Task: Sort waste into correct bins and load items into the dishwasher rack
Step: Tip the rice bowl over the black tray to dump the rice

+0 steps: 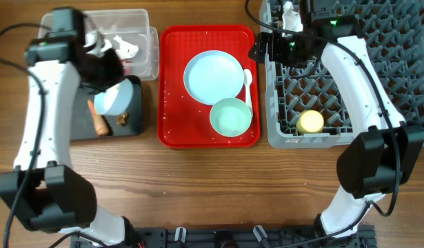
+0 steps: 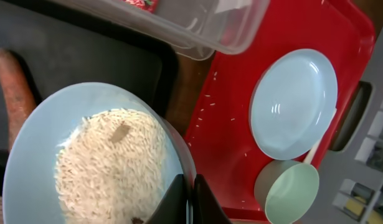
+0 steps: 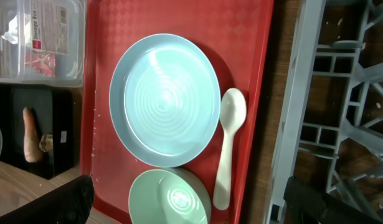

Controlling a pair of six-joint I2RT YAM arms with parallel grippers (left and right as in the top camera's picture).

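My left gripper (image 1: 109, 83) is shut on the rim of a light blue bowl of rice (image 1: 115, 100), held tilted above the black bin (image 1: 132, 124). In the left wrist view the fingers (image 2: 190, 200) pinch the bowl's edge (image 2: 104, 162). A red tray (image 1: 172, 127) holds a light blue plate (image 1: 213, 76), a green bowl (image 1: 231, 117) and a white spoon (image 1: 248, 81). My right gripper (image 1: 267, 47) is open and empty, above the tray's right edge beside the grey dishwasher rack (image 1: 279, 134). Its wrist view shows the plate (image 3: 165, 99), the spoon (image 3: 228, 143) and the green bowl (image 3: 169, 198).
A carrot (image 1: 99, 122) and a small scrap lie in the black bin. Clear plastic bins (image 1: 141, 34) with wrappers stand behind it. A yellow cup (image 1: 311, 122) sits in the rack. Rice grains are scattered on the red tray (image 2: 219, 118).
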